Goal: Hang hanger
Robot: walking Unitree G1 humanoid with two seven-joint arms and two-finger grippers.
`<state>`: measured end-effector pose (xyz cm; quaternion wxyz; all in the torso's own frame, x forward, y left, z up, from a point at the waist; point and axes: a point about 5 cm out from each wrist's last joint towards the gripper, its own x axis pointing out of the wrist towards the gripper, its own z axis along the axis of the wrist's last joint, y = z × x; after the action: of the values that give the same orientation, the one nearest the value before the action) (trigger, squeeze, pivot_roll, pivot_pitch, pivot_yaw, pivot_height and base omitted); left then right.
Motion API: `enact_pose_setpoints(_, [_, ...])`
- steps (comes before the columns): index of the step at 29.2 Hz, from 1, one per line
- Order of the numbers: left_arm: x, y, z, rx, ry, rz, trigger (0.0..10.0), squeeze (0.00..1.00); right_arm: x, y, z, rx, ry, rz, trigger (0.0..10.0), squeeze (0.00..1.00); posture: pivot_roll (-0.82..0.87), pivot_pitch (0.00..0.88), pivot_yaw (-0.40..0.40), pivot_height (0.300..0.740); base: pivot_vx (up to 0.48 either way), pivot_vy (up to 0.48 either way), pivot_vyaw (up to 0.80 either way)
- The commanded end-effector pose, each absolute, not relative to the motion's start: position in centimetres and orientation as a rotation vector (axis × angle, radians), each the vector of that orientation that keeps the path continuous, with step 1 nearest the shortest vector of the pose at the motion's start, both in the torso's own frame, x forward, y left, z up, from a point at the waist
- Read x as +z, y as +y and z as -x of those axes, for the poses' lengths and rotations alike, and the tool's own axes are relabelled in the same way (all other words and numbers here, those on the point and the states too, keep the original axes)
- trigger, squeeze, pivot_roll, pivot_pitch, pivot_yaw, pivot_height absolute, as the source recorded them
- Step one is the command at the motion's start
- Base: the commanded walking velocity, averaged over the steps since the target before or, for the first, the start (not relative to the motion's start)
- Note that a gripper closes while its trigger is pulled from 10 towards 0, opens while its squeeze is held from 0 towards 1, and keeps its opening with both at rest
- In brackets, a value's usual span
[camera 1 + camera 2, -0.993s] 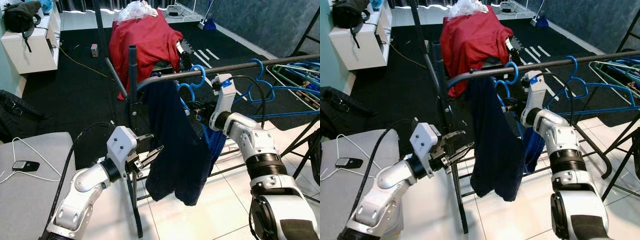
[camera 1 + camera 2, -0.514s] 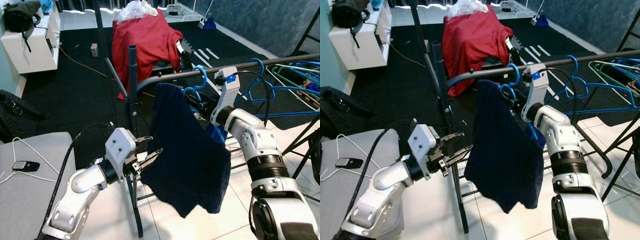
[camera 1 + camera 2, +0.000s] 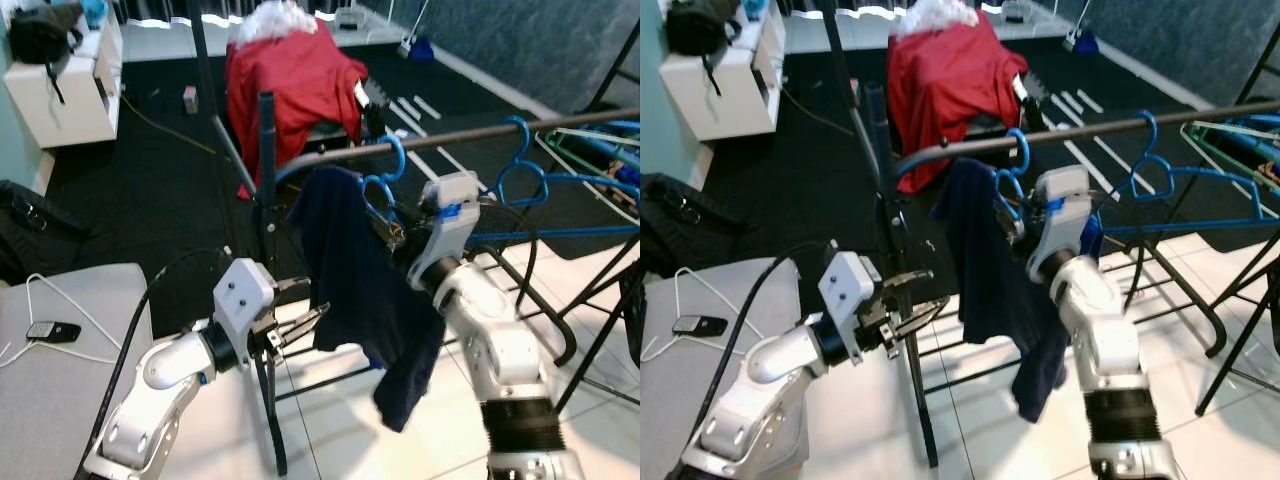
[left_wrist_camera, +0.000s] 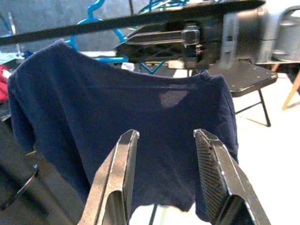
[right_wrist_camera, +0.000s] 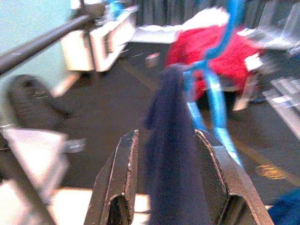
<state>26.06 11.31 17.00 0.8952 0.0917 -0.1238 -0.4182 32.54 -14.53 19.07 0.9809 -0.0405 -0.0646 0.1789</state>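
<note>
A blue hanger (image 3: 392,160) hooks over the dark rail (image 3: 470,132) of the clothes rack, with a navy shirt (image 3: 355,270) draped on it. Its lower hem swings out toward my right side. My right gripper (image 3: 393,232) sits just beside the hanger's neck, under the rail. In the right wrist view the right gripper (image 5: 166,136) is open, with the navy shirt (image 5: 171,154) and blue hanger (image 5: 213,98) between and beyond its fingers. My left gripper (image 3: 312,300) is open, low beside the rack post, pointing at the shirt (image 4: 117,112).
More blue hangers (image 3: 525,165) and green ones (image 3: 600,140) hang farther right on the rail. A red garment (image 3: 285,75) covers something behind the rack. The rack post (image 3: 265,140) stands near my left gripper. A grey surface (image 3: 80,310) with a phone and cable lies at left.
My right arm has shifted and turned a little, with its gripper still near the rail. The shirt has swung and its hem now trails lower. The left gripper has barely moved.
</note>
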Motion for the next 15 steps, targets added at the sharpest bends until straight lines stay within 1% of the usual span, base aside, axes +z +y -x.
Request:
enact_pose_setpoints(1, [16.4,11.5,-26.0,-0.851,-0.227,-0.187,10.0,0.00,18.6,-14.4,-32.0,0.329,-0.150,0.141,10.0,0.00,-0.07,0.097,-0.035,0.740,0.000,0.000,0.00])
enact_pose_setpoints(4, [16.4,11.4,-25.9,-0.854,-0.223,-0.182,10.0,0.00,17.3,-14.6,-31.1,0.293,-0.138,0.154,10.0,0.00,-0.07,0.100,-0.035,0.740,0.000,0.000,0.00])
enact_pose_setpoints(8, [16.4,11.4,-25.9,-0.860,-0.220,-0.181,10.0,0.00,17.4,-15.1,-30.0,0.260,-0.205,0.194,10.0,0.00,-0.07,0.105,-0.032,0.740,0.000,0.000,0.00])
enact_pose_setpoints(10, [16.3,11.6,-25.8,-0.861,-0.216,-0.181,10.0,0.00,17.5,-16.1,-28.6,0.246,-0.269,0.254,10.0,0.00,-0.08,0.113,-0.033,0.740,0.000,0.000,0.00])
enact_pose_setpoints(11, [16.3,11.6,-25.8,-0.861,-0.216,-0.181,10.0,0.00,17.5,-16.1,-28.6,0.246,-0.269,0.254,10.0,0.00,-0.08,0.113,-0.033,0.740,0.000,0.000,0.00])
enact_pose_setpoints(12, [16.3,11.7,-25.8,-0.859,-0.214,-0.180,10.0,0.00,17.2,-16.8,-28.0,0.241,-0.274,0.254,10.0,0.00,-0.08,0.121,-0.031,0.740,0.000,0.000,0.00])
enact_pose_setpoints(14, [16.3,11.7,-25.8,-0.859,-0.214,-0.180,10.0,0.00,17.2,-16.8,-28.0,0.241,-0.274,0.254,10.0,0.00,-0.08,0.121,-0.031,0.740,0.000,0.000,0.00])
enact_pose_setpoints(15, [16.3,11.7,-25.8,-0.858,-0.212,-0.177,10.0,0.00,16.9,-17.6,-27.6,0.234,-0.260,0.231,10.0,0.00,-0.08,0.125,-0.030,0.740,0.000,0.000,0.00])
